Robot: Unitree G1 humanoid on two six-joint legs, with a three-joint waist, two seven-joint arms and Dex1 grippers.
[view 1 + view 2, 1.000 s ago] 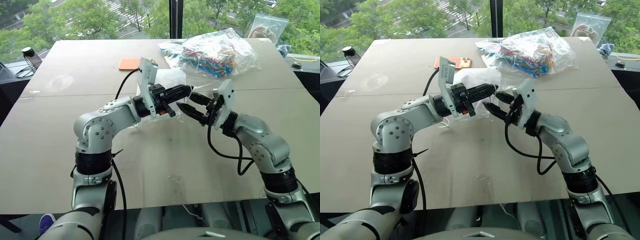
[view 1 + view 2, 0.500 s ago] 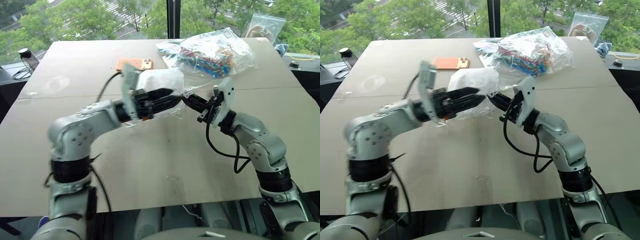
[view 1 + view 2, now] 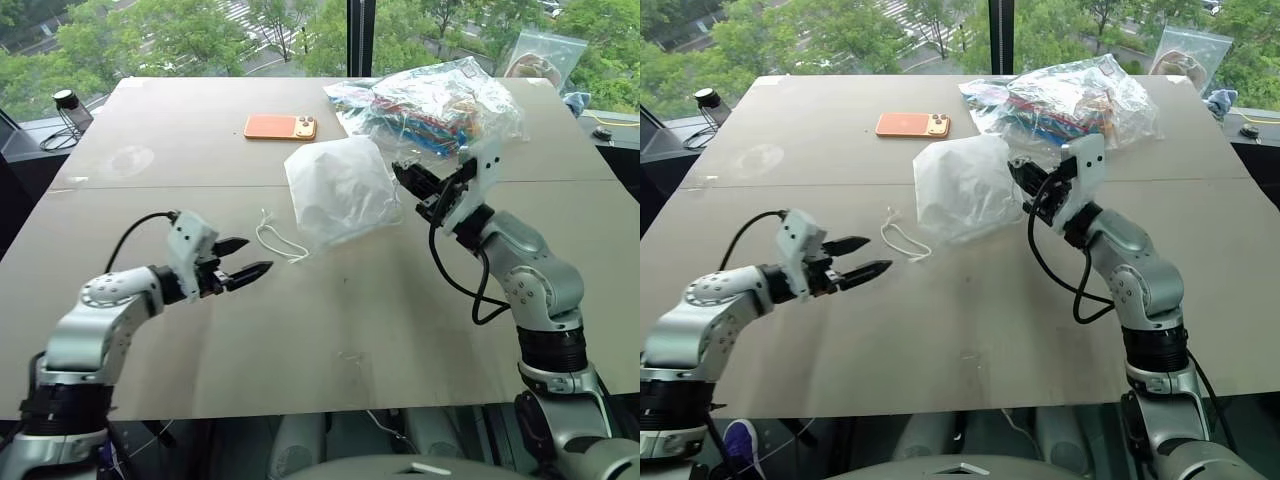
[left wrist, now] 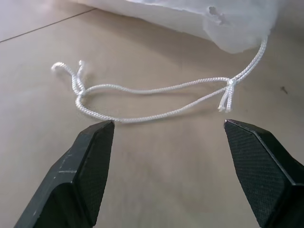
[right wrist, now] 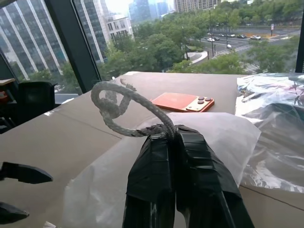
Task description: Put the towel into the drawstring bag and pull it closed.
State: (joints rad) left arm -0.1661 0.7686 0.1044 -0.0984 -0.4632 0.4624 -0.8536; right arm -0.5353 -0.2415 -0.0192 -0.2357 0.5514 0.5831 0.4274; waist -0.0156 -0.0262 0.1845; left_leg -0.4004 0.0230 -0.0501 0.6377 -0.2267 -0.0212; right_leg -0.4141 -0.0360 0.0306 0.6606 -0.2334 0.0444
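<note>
Right claw [image 3: 408,181] is clenched on one cord [image 5: 124,105] of the drawstring bag [image 3: 338,188], holding the bulging bag up at frame centre, above the desk [image 3: 400,300]. Towel is presumably inside; can't confirm. Left claw [image 3: 252,270], lower left, is released, jaws wide. The loose cord loop [image 4: 152,92] lies on the desk just beyond its tips, toward the bag. Next: ease in level, straddle the loop, clamp near the knot, then pull away from the right claw.
</note>
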